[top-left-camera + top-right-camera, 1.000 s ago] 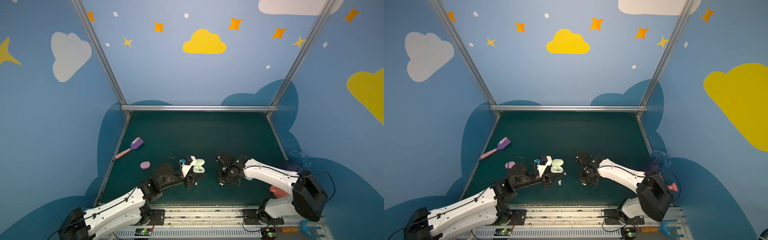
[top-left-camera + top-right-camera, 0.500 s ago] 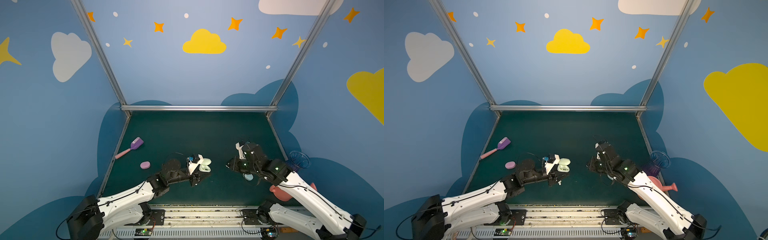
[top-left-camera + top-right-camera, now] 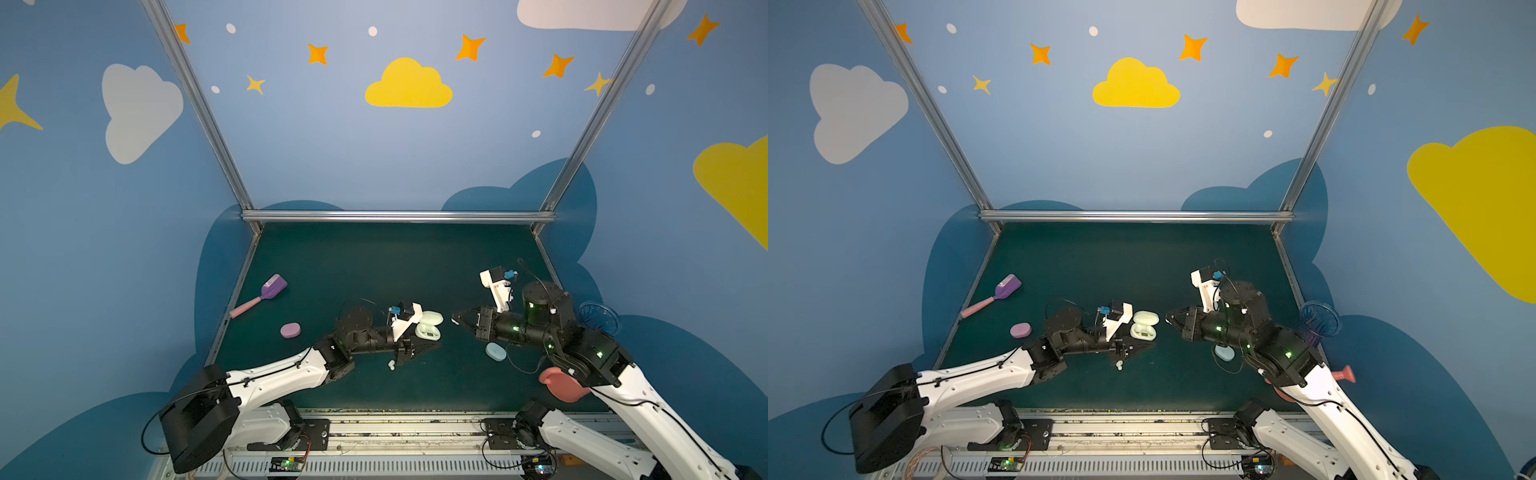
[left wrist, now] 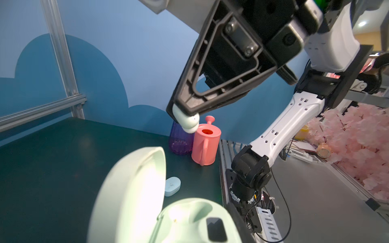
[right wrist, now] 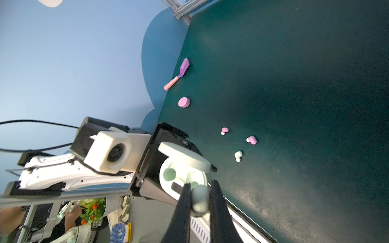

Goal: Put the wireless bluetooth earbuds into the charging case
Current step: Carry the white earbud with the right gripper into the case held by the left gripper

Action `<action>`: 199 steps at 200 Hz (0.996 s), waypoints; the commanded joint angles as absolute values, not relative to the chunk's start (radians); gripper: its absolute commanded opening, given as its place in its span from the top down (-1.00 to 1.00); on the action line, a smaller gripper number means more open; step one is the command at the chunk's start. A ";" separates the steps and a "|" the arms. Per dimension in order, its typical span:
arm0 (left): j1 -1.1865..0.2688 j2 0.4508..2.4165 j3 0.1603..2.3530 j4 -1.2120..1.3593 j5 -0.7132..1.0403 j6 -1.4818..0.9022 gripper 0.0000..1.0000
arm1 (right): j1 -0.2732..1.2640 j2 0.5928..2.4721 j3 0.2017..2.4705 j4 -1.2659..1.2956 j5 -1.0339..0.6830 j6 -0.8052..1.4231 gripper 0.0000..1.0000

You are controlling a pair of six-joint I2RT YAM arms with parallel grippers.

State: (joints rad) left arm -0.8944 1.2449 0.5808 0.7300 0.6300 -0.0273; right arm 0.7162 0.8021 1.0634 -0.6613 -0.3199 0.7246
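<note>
Left gripper [image 3: 432, 338] sits at mid-bench, nearer the front edge. Its jaws are drawn in on the mint charging case [image 3: 429, 330], and the right wrist view shows a black finger on either side of the base. The lid [image 4: 134, 189] is hinged up and open. Cannot tell whether the case rests on the bench [image 3: 374, 266] or hangs just above it.

Right gripper [image 3: 456, 320] lies level and points at the case from the right. In both top views its tip is just beside the case, with a gap between them. Its jaws are pinched almost together on one whitish-mint earbud [image 5: 200, 199], which pokes out past the fingertips in the left wrist view. That bud is clear of the case and not in a socket. One socket [image 5: 169, 174] looks empty; the other is partly hidden behind the fingers.

Loose on the bench:
- A second whitish earbud [image 3: 391, 365] lies just front of the left gripper.
- One pink earbud [image 5: 224, 130] and another pink earbud [image 5: 252, 140] lie near it, seen only in the right wrist view.

Pink case [image 3: 290, 330] is closed, near the left edge. Purple scoop [image 3: 272, 289] lies further back along that edge. Pale blue case [image 3: 495, 352] is closed, under the right arm. Pink watering can [image 4: 206, 145] and purple cup [image 4: 180, 141] stand side by side at the right edge, toward the front corner
</note>
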 commanded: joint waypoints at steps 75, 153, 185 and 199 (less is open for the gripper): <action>-0.877 1.371 0.684 0.967 0.808 -0.129 0.85 | 0.741 0.777 1.029 -0.571 -0.437 0.726 0.86; -0.878 1.353 0.676 0.971 0.805 -0.137 0.85 | 0.755 0.800 1.016 -0.552 -0.433 0.726 0.86; -0.878 1.348 0.676 0.968 0.804 -0.133 0.85 | 0.761 0.804 1.006 -0.555 -0.427 0.727 0.87; -0.879 1.347 0.677 0.964 0.803 -0.132 0.85 | 0.765 0.804 1.006 -0.557 -0.423 0.729 0.87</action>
State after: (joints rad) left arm -0.8814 1.3712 0.6666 0.9360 0.7902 -0.1322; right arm 0.7567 0.8009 1.0164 -0.5655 -0.4282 0.7284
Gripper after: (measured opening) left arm 0.394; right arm 0.119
